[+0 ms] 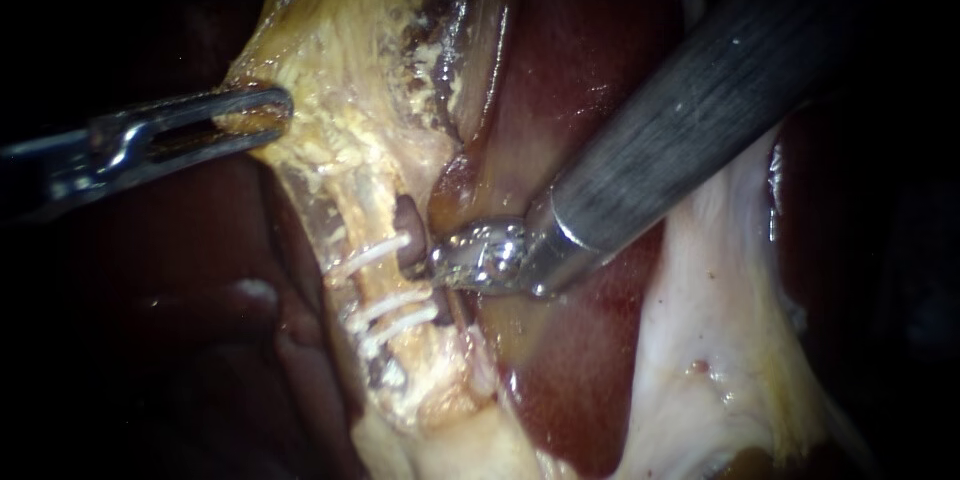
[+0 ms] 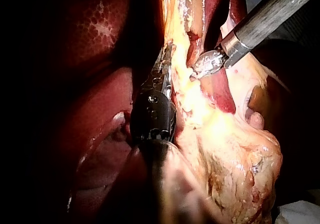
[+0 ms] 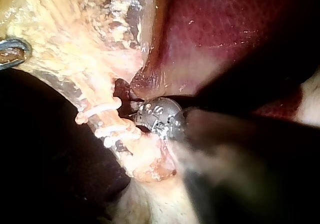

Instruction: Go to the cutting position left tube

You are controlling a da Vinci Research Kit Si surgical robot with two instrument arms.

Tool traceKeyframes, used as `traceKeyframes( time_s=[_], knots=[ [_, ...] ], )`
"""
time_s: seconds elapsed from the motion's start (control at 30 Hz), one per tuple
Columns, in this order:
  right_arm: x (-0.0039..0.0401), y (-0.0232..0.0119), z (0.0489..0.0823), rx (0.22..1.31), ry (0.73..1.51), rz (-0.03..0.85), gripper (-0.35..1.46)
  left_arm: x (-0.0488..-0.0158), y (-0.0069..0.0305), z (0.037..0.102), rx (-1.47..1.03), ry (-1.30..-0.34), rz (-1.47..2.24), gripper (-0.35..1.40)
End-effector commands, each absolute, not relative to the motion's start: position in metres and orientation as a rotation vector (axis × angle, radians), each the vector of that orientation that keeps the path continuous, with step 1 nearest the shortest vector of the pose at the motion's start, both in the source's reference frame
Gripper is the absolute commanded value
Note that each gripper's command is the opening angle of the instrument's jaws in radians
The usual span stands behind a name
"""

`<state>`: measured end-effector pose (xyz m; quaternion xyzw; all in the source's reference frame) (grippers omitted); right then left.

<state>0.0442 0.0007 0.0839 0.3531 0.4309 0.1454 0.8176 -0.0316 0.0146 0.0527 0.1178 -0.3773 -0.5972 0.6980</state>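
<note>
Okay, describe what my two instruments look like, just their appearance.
The left instrument is slim silver metal, its long narrow jaws slotted down the middle with rounded ends. The right instrument has a thick, dark grey, faintly streaked shaft ending in a shiny, knobbly silver metal head.

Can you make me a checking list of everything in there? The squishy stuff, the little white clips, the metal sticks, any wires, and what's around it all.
Surface: wet, dark red liver with pale yellow tissue lying over it.
Job's things: tube with three white clips across it.
Clutter: nothing seen.
Instruments: left instrument, jaws shut on the pale yellow tissue; right instrument, tip at the tube beside the clips.
Cables: nothing seen.
Surroundings: dark, nothing else seen.
</note>
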Motion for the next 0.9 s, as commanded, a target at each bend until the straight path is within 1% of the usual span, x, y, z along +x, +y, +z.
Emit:
traceKeyframes(
  time_s=[0.03,0.3,0.43,0.53,0.6,0.7,0.83,0.87,0.9],
  knots=[
    [0.0442,0.0008,0.0839,0.753,0.919,0.31,0.44,-0.0316,0.0146,0.0527,0.263,-0.841,-1.331,-0.35],
    [0.0437,0.0009,0.0837,0.752,0.921,0.304,0.49,-0.0316,0.0146,0.0527,0.263,-0.841,-1.331,-0.35],
    [0.0426,0.0013,0.0832,0.752,0.921,0.298,0.49,-0.0316,0.0146,0.0526,0.263,-0.841,-1.331,-0.35],
    [0.0414,0.0019,0.0825,0.748,0.924,0.299,0.39,-0.0316,0.0146,0.0526,0.263,-0.841,-1.331,-0.35],
    [0.0404,0.0025,0.0818,0.737,0.926,0.303,0.39,-0.0316,0.0146,0.0526,0.263,-0.841,-1.331,-0.35],
    [0.0389,0.0036,0.0808,0.719,0.931,0.31,0.46,-0.0316,0.0146,0.0526,0.263,-0.841,-1.331,-0.35],
    [0.0369,0.0047,0.0796,0.703,0.933,0.319,0.59,-0.0316,0.0146,0.0526,0.263,-0.841,-1.331,-0.35],
    [0.0365,0.0049,0.0793,0.696,0.934,0.315,0.64,-0.0316,0.0146,0.0526,0.263,-0.841,-1.331,-0.35],
    [0.036,0.0052,0.0789,0.691,0.933,0.322,0.74,-0.0316,0.0146,0.0526,0.263,-0.841,-1.331,-0.35]
  ],
)
